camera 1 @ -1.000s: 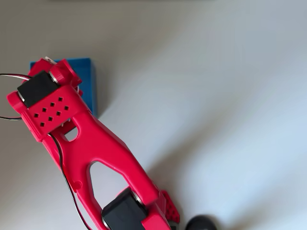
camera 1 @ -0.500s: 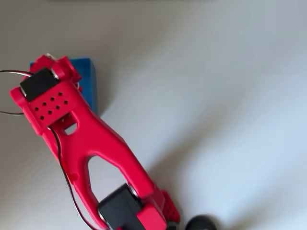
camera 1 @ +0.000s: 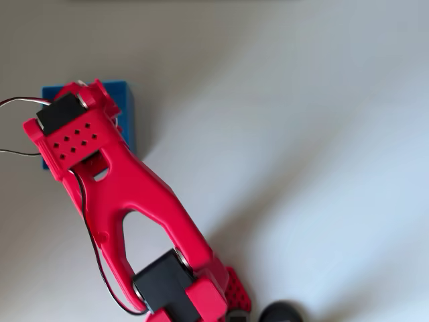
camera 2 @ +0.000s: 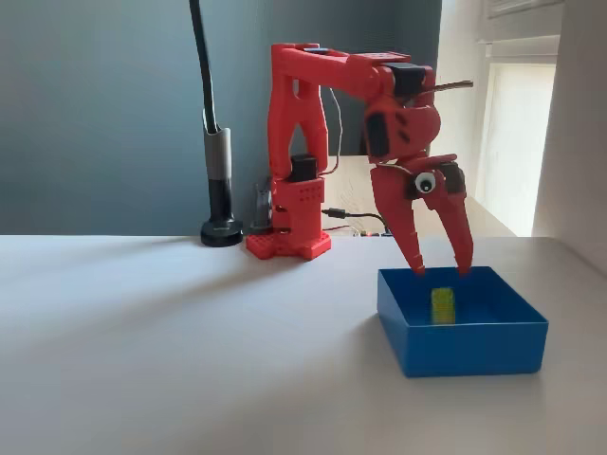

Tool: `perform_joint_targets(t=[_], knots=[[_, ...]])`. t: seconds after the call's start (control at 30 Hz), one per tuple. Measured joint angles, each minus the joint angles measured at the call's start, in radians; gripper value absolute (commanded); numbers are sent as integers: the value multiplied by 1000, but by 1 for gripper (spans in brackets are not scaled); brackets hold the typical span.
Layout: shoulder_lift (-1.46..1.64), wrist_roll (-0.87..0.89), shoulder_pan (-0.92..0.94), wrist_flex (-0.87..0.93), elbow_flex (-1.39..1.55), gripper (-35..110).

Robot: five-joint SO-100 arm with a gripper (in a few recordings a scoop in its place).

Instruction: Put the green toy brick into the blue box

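Here we note the pale tabletop (camera 2: 142,360) carrying the blue box (camera 2: 465,349) at the overhead view's left. Red arm (camera 1: 134,201) reaches over the box. Hand (camera 2: 439,268) hangs above it, fingers spread wide, gripping nothing. Green toy brick (camera 2: 443,305) sits inside the box, below the fingertips.

The arm (camera 2: 313,123) is bright red all over, with black motor blocks at its joints and a grid of small dark holes in its upper shell in the overhead view. A white googly eye with a black pupil sits on the red gripper (camera 2: 440,270). The blue box (camera 2: 462,346) is a saturated blue, walls and floor alike. The green toy brick (camera 2: 442,305) inside is lime, yellowish in this light. The table (camera 2: 161,360) is pale grey-white, the far wall dark slate, and the lamp stand (camera 2: 219,194) black and grey.
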Motion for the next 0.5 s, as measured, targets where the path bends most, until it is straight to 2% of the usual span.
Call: perform_joint_targets(t=[0.2, 0.5], knots=[[-2, 15, 0, 0, 3, 22], [-2, 48, 0, 48, 2, 0]])
